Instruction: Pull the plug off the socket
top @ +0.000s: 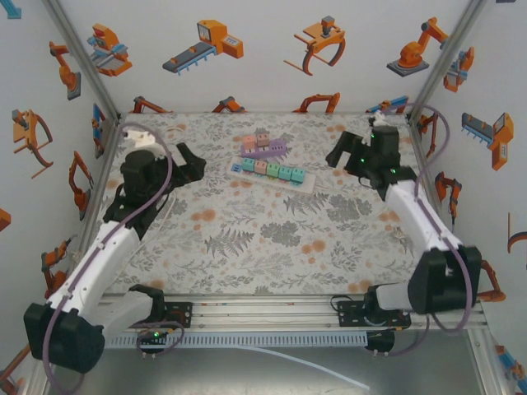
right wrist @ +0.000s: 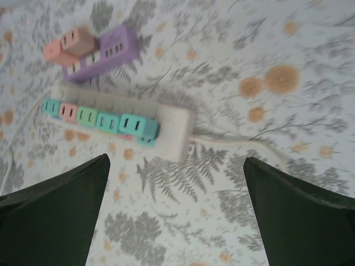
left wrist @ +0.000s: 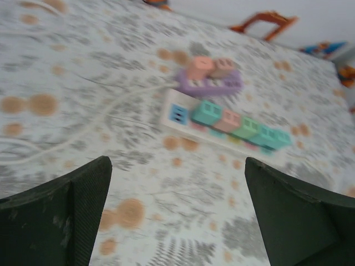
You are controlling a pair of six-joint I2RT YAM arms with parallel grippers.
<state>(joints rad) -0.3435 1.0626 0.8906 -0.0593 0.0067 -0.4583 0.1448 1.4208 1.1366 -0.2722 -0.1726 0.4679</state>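
A white socket strip [top: 311, 184] lies at the table's middle back with a row of several pastel plugs [top: 272, 169] seated in it. My left gripper [top: 191, 163] hovers open to the left of the strip, and my right gripper [top: 342, 155] hovers open to its right. The left wrist view has the strip [left wrist: 176, 103] and its plugs [left wrist: 238, 125] ahead of the open left gripper [left wrist: 177, 221]. From the right wrist, the strip [right wrist: 173, 127] and plugs [right wrist: 100, 118] lie beyond the open right gripper [right wrist: 176, 216]. Nothing sits between either pair of fingers.
A purple socket block [top: 272, 151] carrying a pink and a brownish plug [top: 256, 138] sits just behind the strip. The strip's white cable [right wrist: 238, 143] trails off across the floral tablecloth. Patterned walls close in the left, right and back sides.
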